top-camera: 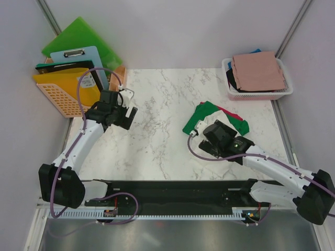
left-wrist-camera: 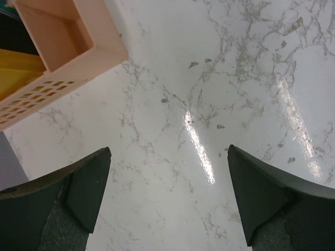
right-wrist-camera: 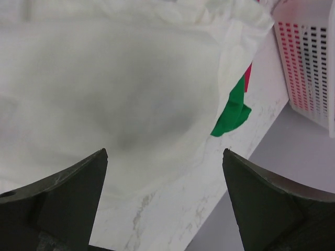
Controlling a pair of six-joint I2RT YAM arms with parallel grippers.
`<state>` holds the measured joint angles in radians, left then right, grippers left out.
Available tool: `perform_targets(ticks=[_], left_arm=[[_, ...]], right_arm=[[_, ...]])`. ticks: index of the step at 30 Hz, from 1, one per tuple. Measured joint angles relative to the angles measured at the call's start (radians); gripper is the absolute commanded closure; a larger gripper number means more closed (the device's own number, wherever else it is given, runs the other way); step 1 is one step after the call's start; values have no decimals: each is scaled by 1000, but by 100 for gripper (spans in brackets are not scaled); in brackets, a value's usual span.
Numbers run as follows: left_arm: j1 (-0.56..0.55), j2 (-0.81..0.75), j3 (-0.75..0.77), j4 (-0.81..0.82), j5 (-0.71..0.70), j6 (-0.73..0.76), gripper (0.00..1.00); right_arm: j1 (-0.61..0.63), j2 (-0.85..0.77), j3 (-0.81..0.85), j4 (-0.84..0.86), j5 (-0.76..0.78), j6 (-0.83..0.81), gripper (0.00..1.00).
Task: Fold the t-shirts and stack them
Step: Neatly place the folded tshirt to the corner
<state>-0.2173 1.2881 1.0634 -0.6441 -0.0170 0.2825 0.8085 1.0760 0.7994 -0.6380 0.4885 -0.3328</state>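
Cream-white cloth fills most of the right wrist view. That's the cream-white t-shirt (right-wrist-camera: 131, 94), lying flat on the marble table (top-camera: 157, 141) right of centre. From above it barely shows against the marble.

- Right gripper (right-wrist-camera: 165, 151): jaws spread wide and pointed down at the cream shirt with nothing between them, so no grip. It sits over the cloth; can't tell how high, or if the fingertips touch it.
- Green t-shirt (top-camera: 207, 112) and red t-shirt (top-camera: 227, 113) poke out from the far and right edges of that pile, bunched rather than folded. They're likely there because this is the work zone, the flat open area both arms can reach.
- Dusty-pink t-shirt (top-camera: 259, 70) lies squared off on top of the white mesh basket (top-camera: 282, 91) at the far right corner. The black one (top-camera: 233, 81) and the blue one (top-camera: 255, 52) peek out under it. My read is that the basket is either the supply or the finished stack; I can't tell which.
- Left gripper (left-wrist-camera: 168, 151): also fully open and empty, over bare marble on the far left, just beside the orange basket (left-wrist-camera: 99, 52) that holds the folder boards (top-camera: 78, 39). It looks parked out of the way, well apart from any cloth.

Judgement: it's early in the fold of the cream shirt. The next move needs a hem or shoulder edge, not mid-panel where the right gripper is aimed. The risk is that a pinch there also catches the green layer underneath.
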Motion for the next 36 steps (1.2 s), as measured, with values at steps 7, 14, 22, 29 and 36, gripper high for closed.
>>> perform_targets(ticks=[7, 14, 22, 29, 36], left_arm=[[0, -19, -17, 61, -61, 23, 0], [0, -16, -33, 79, -80, 27, 0], [0, -22, -59, 114, -85, 35, 0], [0, -95, -119, 154, -141, 56, 0], [2, -93, -138, 175, -172, 67, 0]], right_arm=[[-105, -92, -136, -14, 36, -125, 4], [-110, -281, -106, -137, -78, -209, 9], [-110, -357, -154, -192, -74, -237, 2], [-112, -488, -285, -143, -1, -301, 2], [-112, -581, -126, -297, -192, -327, 2]])
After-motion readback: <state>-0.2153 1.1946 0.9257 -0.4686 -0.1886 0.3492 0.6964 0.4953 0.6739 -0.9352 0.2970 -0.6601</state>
